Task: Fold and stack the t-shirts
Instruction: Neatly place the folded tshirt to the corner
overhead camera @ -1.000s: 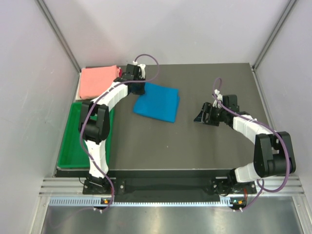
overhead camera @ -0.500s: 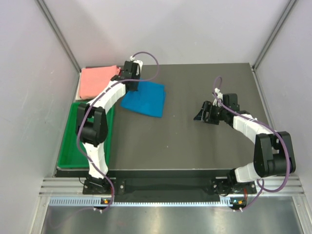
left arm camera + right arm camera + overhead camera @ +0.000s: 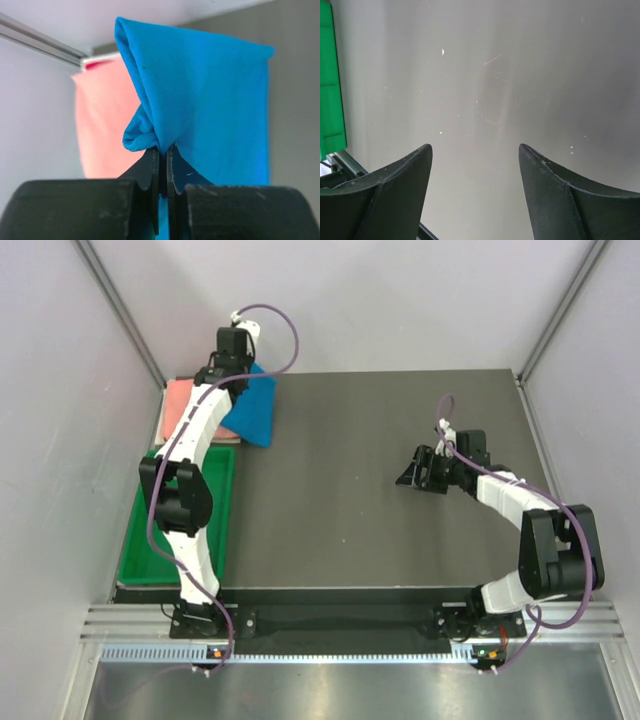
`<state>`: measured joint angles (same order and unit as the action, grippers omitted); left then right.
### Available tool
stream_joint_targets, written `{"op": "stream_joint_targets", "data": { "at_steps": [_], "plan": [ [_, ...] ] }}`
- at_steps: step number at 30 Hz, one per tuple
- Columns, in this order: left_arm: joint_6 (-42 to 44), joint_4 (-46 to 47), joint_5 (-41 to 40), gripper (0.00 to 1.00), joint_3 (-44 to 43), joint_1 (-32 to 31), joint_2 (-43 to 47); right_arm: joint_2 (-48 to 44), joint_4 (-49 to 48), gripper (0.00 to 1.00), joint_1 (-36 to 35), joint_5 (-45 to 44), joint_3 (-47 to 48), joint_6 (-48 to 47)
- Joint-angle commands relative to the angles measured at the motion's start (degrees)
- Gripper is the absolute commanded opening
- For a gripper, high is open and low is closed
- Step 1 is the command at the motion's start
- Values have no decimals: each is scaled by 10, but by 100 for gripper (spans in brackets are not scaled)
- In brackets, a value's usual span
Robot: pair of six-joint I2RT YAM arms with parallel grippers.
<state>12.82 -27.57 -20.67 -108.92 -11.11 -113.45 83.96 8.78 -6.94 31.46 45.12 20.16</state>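
Left wrist view shows the left gripper (image 3: 162, 150) pinched tight on a bunched edge of the blue t-shirt (image 3: 210, 100), which hangs from it, with the pink t-shirt (image 3: 100, 125) lying flat beyond. Seen from the top external camera, the blue cloth drapes at the far-left corner of the table (image 3: 350, 530), beside the pink one and beyond the green tray (image 3: 135, 550). The right gripper (image 3: 475, 150) hovers over bare tabletop well to the right, jaws apart and holding nothing.

pink t-shirt (image 3: 178, 403): partly covered by blue t-shirt (image 3: 256, 410) and left arm (image 3: 195, 427)
blue t-shirt's pinched edge: hidden inside left tool (image 3: 163, 152)
green tray (image 3: 330, 75): partly covered by left arm
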Motion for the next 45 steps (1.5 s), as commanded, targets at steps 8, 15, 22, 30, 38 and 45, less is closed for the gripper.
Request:
{"op": "stream_joint_targets", "data": {
  "at_steps": [8, 15, 22, 30, 38, 45],
  "plan": [
    [48, -44, 55, 0, -124, 75, -5, 16, -45, 70, 6, 21, 25, 4],
    [40, -13, 122, 0, -105, 148, -12, 23, -53, 70, 7, 28, 32, 11],
    [26, 37, 156, 0, -90, 198, -57, 27, -62, 70, 8, 28, 30, 16],
    [16, 139, 153, 0, -70, 214, -119, 25, -68, 70, 8, 27, 26, 19],
    [-10, 159, 102, 0, -103, 224, -181, 33, -68, 70, 8, 24, 28, 20],
    [-17, 150, -18, 39, -154, 226, -223, 40, -70, 70, 9, 26, 29, 22]
  ]
}}
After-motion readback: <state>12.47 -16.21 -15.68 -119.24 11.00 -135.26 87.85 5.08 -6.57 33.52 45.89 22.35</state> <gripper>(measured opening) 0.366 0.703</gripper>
